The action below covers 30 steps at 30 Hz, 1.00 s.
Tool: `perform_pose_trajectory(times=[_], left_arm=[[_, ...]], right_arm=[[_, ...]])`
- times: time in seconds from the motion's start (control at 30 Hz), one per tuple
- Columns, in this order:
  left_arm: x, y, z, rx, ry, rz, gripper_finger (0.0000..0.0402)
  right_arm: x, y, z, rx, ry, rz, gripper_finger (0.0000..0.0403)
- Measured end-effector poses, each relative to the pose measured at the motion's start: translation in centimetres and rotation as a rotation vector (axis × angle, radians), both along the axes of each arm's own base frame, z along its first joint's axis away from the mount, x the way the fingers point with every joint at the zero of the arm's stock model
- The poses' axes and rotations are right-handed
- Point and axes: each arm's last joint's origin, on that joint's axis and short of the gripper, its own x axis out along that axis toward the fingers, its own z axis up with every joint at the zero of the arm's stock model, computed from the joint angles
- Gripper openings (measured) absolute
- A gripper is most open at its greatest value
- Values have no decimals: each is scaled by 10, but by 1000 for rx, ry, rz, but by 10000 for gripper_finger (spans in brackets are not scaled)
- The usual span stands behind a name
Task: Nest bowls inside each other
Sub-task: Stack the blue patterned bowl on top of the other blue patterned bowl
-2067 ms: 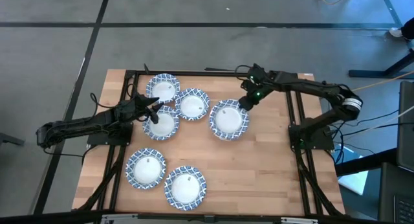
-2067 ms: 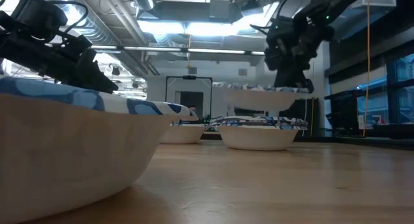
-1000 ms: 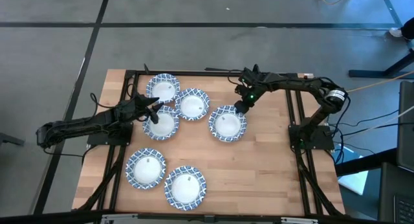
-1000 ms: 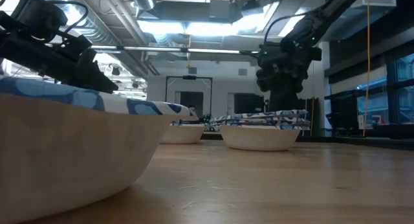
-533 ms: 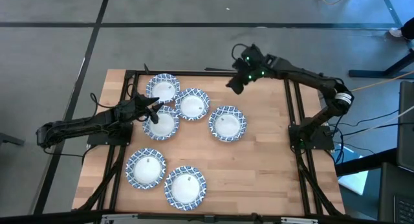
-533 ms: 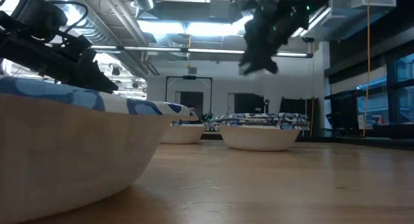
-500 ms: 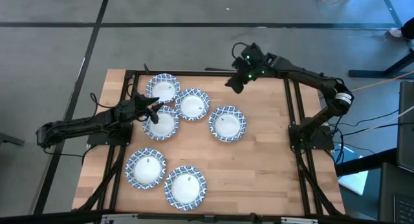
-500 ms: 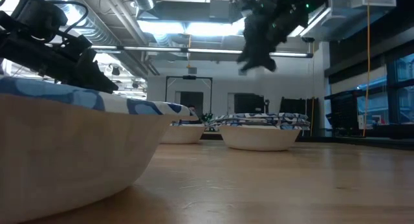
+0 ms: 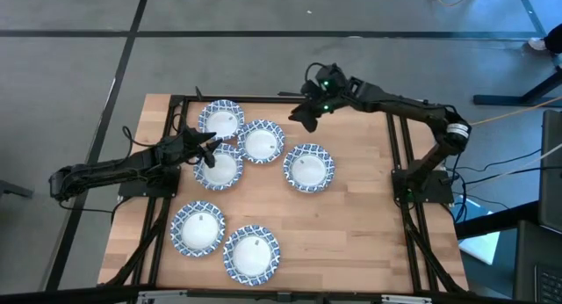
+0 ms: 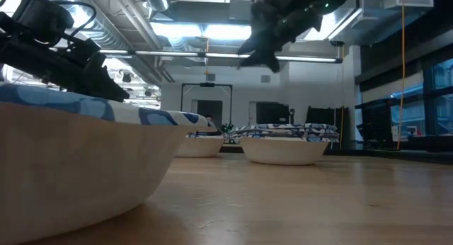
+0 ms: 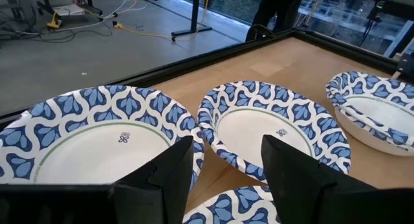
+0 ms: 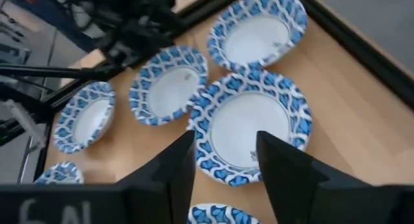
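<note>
Nearest bowl (image 10: 85, 167) fills the left foreground; right end effector (image 10: 265, 40) hangs high above farther bowls (image 10: 283, 142).

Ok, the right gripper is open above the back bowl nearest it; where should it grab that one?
Probably the patterned rim of that bowl on its back-right side, coming down from above with the right gripper: neighbouring bowls crowd its left and front edges, and the shallow wall suits a rim pinch.

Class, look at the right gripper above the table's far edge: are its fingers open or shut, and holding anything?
Open and empty: the right gripper shows a clear gap between its fingers, with nothing in it.
</note>
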Motion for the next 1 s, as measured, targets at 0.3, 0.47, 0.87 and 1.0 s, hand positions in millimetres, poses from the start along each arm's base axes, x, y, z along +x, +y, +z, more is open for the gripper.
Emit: perform_pose_trajectory(times=[0.3,0.47,0.87,1.0], left_arm=[[0,0,0,0,0,0,176],[0,0,0,0,0,0,176],[0,0,0,0,0,0,176],[0,0,0,0,0,0,176]], right_arm=[[21,-12,-45,111,99,-42,163],[28,-21,-73,209,156,-106,163],[40,-28,-109,296,212,-158,163],[40,-29,-110,306,217,-184,163]])
